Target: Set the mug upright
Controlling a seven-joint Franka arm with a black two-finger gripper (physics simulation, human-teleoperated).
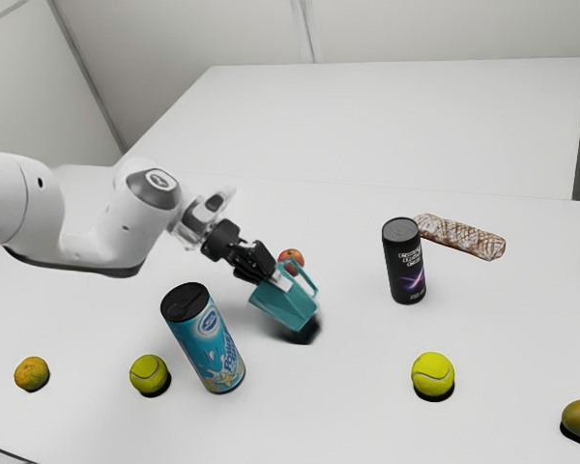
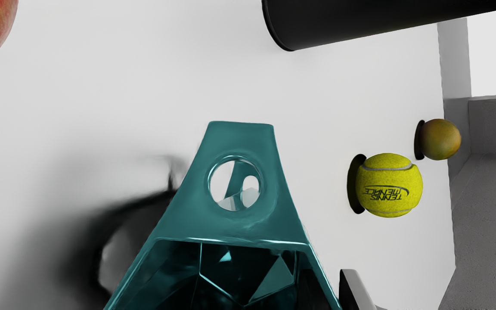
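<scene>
You are gripping the teal mug (image 1: 288, 307) by its wall with the gripper (image 1: 278, 278), one finger reaching inside; the mug is tilting over the white table (image 1: 348, 406), sitting between the blue can (image 1: 210, 340) and the black can (image 1: 406, 271).

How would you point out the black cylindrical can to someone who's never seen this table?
From the big white robot arm, look past the tilted, angular teal mug toward the exterior view's right. There stands a black cylindrical can, close to a long brown-and-white roll. Unlike the bigger blue cylindrical can, its side is black with a purple streak.
</scene>
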